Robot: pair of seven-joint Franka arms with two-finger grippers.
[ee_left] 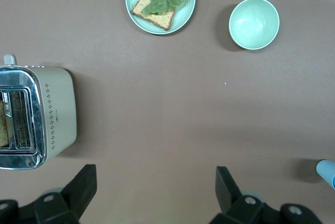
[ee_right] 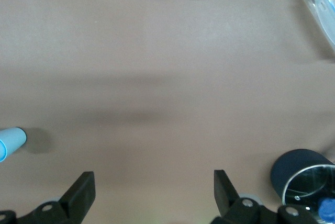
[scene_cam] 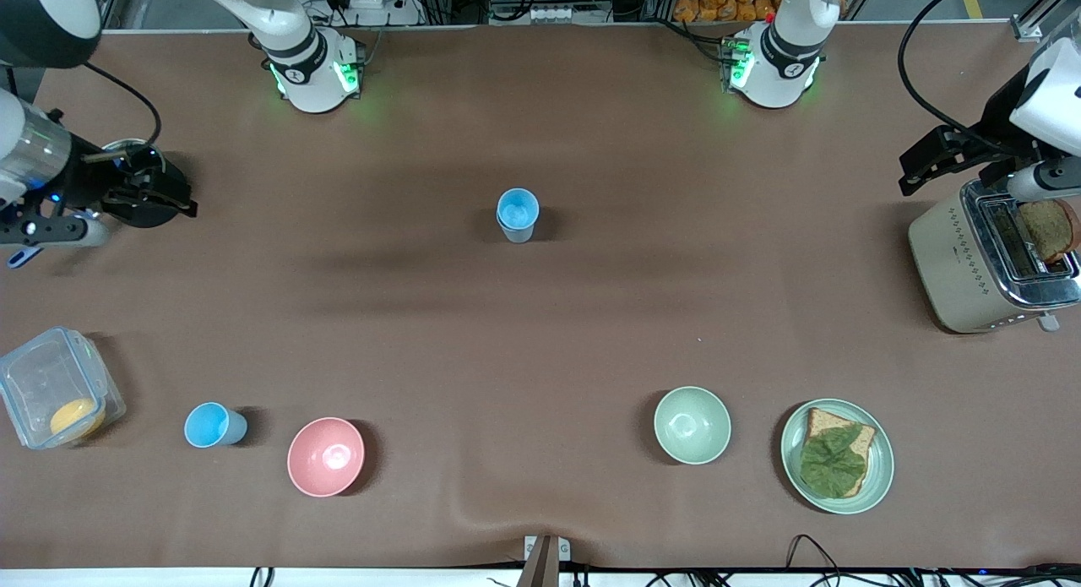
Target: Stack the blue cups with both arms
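You have two blue cup positions to work with. The central blue cup [scene_cam: 517,214] stands upright mid-table and seems to hold no second cup nested in it, since a single rim shows. The lone blue cup [scene_cam: 214,425] stands close to the front camera toward the right arm's end of the table, between the clear lidded box [scene_cam: 56,397] and the pink bowl [scene_cam: 326,456].

The right gripper [ee_right: 152,195] hangs with fingers spread wide and empty, over the table's edge at its own end beside the black pot [ee_right: 303,176]. The left gripper [ee_left: 156,192] is equally wide and empty, above the toaster [scene_cam: 992,263] at its end.

Judging by reach, send the right arm to the lone cup: come straight down, pinch one wall at the rim, lift clear of the pink bowl, then lower it squarely into the central cup. The left arm could steady that cup.

The clear box holds something round and orange. The pink bowl and the pale-green bowl [scene_cam: 692,425] look empty. The plate [scene_cam: 837,456] carries bread topped with a green leaf; another slice sits in the toaster.
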